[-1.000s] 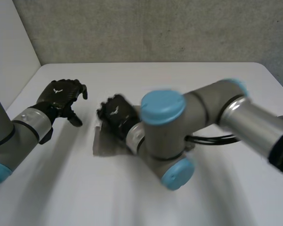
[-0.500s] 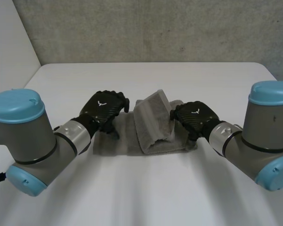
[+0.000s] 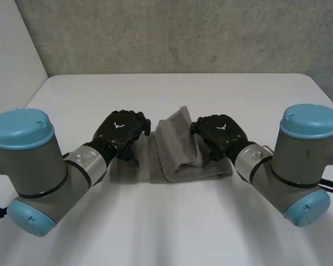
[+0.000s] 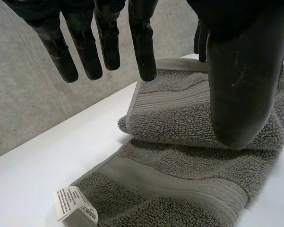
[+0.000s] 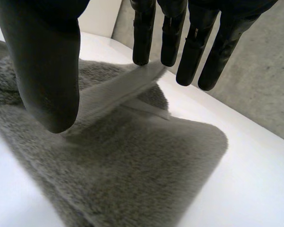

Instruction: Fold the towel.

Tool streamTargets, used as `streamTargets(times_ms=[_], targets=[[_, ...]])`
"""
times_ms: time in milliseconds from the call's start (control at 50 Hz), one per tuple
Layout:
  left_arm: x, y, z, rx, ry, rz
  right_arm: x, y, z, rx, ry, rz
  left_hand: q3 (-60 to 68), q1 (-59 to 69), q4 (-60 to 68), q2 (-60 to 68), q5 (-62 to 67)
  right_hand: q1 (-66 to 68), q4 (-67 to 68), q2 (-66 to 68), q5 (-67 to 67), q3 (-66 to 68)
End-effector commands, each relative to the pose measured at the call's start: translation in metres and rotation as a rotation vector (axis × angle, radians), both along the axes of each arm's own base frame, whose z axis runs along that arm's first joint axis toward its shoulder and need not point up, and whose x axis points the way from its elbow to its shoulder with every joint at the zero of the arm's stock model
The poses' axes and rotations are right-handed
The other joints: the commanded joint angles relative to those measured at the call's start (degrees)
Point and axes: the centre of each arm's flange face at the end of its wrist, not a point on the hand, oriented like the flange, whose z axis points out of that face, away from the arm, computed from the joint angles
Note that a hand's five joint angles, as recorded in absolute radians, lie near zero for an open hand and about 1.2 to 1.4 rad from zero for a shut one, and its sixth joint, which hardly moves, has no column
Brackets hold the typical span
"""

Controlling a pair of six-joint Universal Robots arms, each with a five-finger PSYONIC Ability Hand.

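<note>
Grey terry towel lies on white table, between hands. Right hand: fingers straight, raised flap leaning on fingertips, thumb probably not pinching. Left hand: relaxed, empty, above towel's end. Sweep flap toward left hand, edges flush.

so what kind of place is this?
Probably a robotics lab bench: plain white table, bare concrete wall behind, two robot arms over one grey towel.
</note>
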Motion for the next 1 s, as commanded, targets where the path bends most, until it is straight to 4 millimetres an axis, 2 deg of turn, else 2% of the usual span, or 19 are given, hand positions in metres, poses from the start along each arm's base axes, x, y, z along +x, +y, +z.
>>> streamTargets(times_ms=[20, 160, 220, 240, 260, 380, 420, 440, 480, 540, 580, 600, 640, 720, 760, 800, 820, 840, 1000], targets=[[0.001, 0.001, -0.002, 0.006, -0.003, 0.003, 0.014, 0.014, -0.008, 0.020, 0.001, 0.047, -0.56, 0.35, -0.31, -0.07, -0.16, 2.12, 2.18, 2.70, 1.45, 2.23], [0.003, 0.000, -0.002, 0.004, -0.002, 0.009, 0.025, 0.011, -0.020, -0.008, -0.001, 0.062, -0.56, 0.35, -0.31, -0.07, -0.16, 14.08, 14.13, 14.65, 13.40, 14.18], [0.006, -0.003, 0.001, -0.010, 0.004, 0.018, 0.028, 0.003, -0.025, -0.016, 0.005, 0.047, -0.56, 0.35, -0.31, -0.07, -0.16, 29.21, 29.26, 29.79, 28.53, 29.32], [0.008, -0.006, 0.003, -0.019, 0.009, 0.029, 0.029, 0.000, -0.025, -0.023, 0.004, 0.041, -0.73, 0.18, -0.48, -0.24, -0.33, 40.37, 40.42, 40.95, 39.69, 40.48], [0.008, -0.006, 0.003, -0.019, 0.009, 0.029, 0.032, -0.003, -0.022, -0.038, 0.003, 0.043, -0.73, 0.18, -0.48, -0.24, -0.33, 50.48, 50.53, 51.05, 49.80, 50.58], [0.018, -0.017, 0.012, -0.056, 0.025, 0.069, 0.044, -0.010, 0.001, -0.138, -0.004, 0.065, -0.73, 0.18, -0.48, -0.24, -0.33, 53.04, 53.09, 53.62, 52.36, 53.15], [0.022, -0.021, 0.016, -0.070, 0.030, 0.084, 0.065, 0.003, 0.019, -0.203, -0.001, 0.129, -0.73, 0.18, -0.48, -0.24, -0.33, 53.04, 53.09, 53.62, 52.36, 53.15], [0.028, -0.027, 0.022, -0.090, 0.039, 0.109, 0.065, 0.003, 0.019, -0.204, -0.001, 0.129, -0.73, 0.18, -0.48, -0.24, -0.33, 53.04, 53.09, 53.62, 52.36, 53.15], [0.035, -0.033, 0.028, -0.109, 0.048, 0.145, 0.091, 0.026, 0.031, -0.243, 0.008, 0.215, -0.73, 0.18, -0.48, -0.24, -0.33, 53.04, 53.09, 53.62, 52.36, 53.15], [0.050, -0.045, 0.038, -0.121, 0.092, 0.232, 0.105, 0.040, 0.032, -0.253, 0.014, 0.263, -0.73, 0.18, -0.48, -0.24, -0.33, 53.04, 53.09, 53.62, 52.36, 53.15], [0.065, -0.055, 0.046, -0.116, 0.150, 0.307, 0.133, 0.071, 0.028, -0.262, 0.032, 0.359, -0.73, 0.18, -0.48, -0.24, -0.33, 53.04, 53.09, 53.62, 52.36, 53.15], [0.065, -0.055, 0.046, -0.116, 0.150, 0.307, 0.133, 0.071, 0.028, -0.262, 0.032, 0.360, -0.73, 0.18, -0.48, -0.24, -0.33, 53.04, 53.09, 53.62, 52.36, 53.15], [0.072, -0.060, 0.049, -0.112, 0.175, 0.337, 0.155, 0.099, 0.012, -0.248, 0.064, 0.447, -0.90, 0.01, -0.65, -0.41, -0.50, 53.04, 53.09, 53.62, 52.36, 53.15], [0.095, -0.072, 0.054, -0.104, 0.219, 0.407, 0.169, 0.122, -0.011, -0.220, 0.116, 0.513, -1.07, -0.15, -0.82, -0.58, -0.67, 53.04, 53.09, 53.62, 52.36, 53.15], [0.097, -0.074, 0.054, -0.101, 0.223, 0.416, 0.173, 0.130, -0.023, -0.205, 0.147, 0.537, -1.07, -0.15, -0.82, -0.58, -0.67, 46.04, 46.09, 46.61, 45.36, 46.14], [0.099, -0.075, 0.054, -0.101, 0.223, 0.420, 0.175, 0.138, -0.042, -0.187, 0.218, 0.550, -1.07, -0.15, -0.82, -0.58, -0.67, 4.01, 4.06, 4.59, 3.33, 4.12], [0.099, -0.075, 0.054, -0.101, 0.223, 0.420, 0.175, 0.138, -0.042, -0.187, 0.219, 0.550, -1.07, -0.15, -0.82, -0.58, -0.67, 3.82, 3.87, 4.39, 3.14, 3.92], [0.098, -0.074, 0.053, -0.099, 0.223, 0.418, 0.174, 0.138, -0.047, -0.187, 0.249, 0.538, -1.07, -0.15, -0.82, -0.58, -0.67, -5.84, -5.79, -5.27, -6.52, -5.74], [0.095, -0.072, 0.053, -0.096, 0.224, 0.409, 0.165, 0.120, -0.041, -0.190, 0.288, 0.449, -1.23, -0.32, -0.98, -0.74, -0.84, -12.33, -12.28, -11.76, -13.01, -12.23]])
